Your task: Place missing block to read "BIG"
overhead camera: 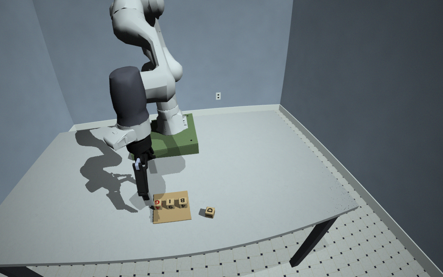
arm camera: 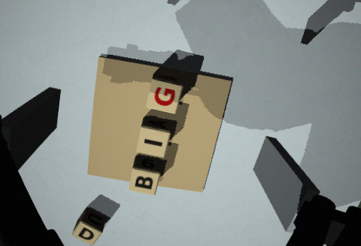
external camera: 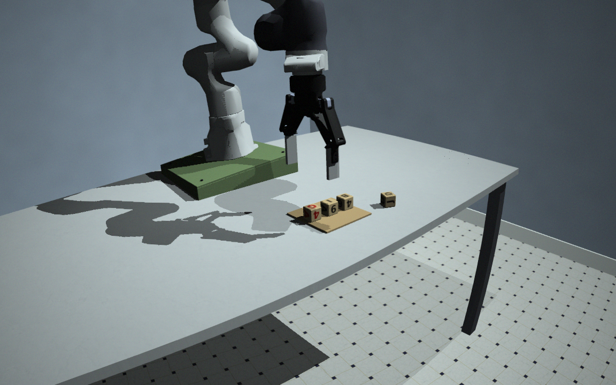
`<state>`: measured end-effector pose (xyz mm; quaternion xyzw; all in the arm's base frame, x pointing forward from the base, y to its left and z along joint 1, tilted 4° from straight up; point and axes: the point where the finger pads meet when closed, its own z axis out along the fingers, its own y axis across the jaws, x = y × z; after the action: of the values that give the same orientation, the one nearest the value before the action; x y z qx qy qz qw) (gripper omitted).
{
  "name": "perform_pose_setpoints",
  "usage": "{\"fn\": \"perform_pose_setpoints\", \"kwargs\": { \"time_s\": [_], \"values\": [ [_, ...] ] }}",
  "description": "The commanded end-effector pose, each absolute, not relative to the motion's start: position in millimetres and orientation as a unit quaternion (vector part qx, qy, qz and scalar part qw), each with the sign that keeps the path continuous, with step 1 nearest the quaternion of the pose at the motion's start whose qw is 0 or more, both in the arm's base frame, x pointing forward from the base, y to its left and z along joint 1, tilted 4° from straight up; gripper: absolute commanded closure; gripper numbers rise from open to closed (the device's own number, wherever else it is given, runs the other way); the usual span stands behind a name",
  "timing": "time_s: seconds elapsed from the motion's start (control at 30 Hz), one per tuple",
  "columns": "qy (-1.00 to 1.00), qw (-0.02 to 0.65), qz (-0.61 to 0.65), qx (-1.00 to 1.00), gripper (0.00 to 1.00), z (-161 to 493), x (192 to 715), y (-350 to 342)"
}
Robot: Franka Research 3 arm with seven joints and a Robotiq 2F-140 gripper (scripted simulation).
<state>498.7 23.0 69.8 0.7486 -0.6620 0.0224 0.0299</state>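
Observation:
My gripper [external camera: 312,170] [arm camera: 162,132] is open and empty, above the table and the robot side of the tan mat [overhead camera: 175,216] [external camera: 334,224] [arm camera: 113,126]. The mat lies flat. Three wooden blocks sit on it in a nearly straight row with small gaps: B [overhead camera: 182,200] [external camera: 344,201] [arm camera: 144,182], I [overhead camera: 170,201] [external camera: 329,207] [arm camera: 153,141] and red G [overhead camera: 157,202] [external camera: 312,213] [arm camera: 165,96]. Their letters are on top and read "BIG" from the robot's base. G is close to the mat's side edge. The D block [overhead camera: 210,210] [external camera: 387,199] [arm camera: 86,233] lies off the mat, beyond B.
The green base plate [overhead camera: 190,134] [external camera: 253,169] carries the arm at the back of the grey table [overhead camera: 267,165] [external camera: 195,282]. The arm's shadow falls over the table and partly over the mat near G. The table's front edge is beyond the mat.

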Motion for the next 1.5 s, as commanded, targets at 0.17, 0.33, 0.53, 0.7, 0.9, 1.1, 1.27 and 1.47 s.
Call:
{"fn": "perform_pose_setpoints", "kwargs": {
  "time_s": [0.17,0.33,0.53,0.7,0.9,1.1,1.27,1.47],
  "values": [
    [-0.66,0.031,0.022,0.75,0.0,78,498,23],
    [-0.66,0.031,0.022,0.75,0.0,96,499,24],
    [-0.66,0.031,0.022,0.75,0.0,113,499,26],
    [-0.66,0.031,0.022,0.75,0.0,132,499,27],
    [-0.66,0.031,0.022,0.75,0.0,142,499,28],
    [-0.66,0.031,0.022,0.75,0.0,142,499,28],
    [-0.66,0.031,0.022,0.75,0.0,142,499,28],
    [-0.66,0.031,0.022,0.75,0.0,142,499,28]
  ]
}}
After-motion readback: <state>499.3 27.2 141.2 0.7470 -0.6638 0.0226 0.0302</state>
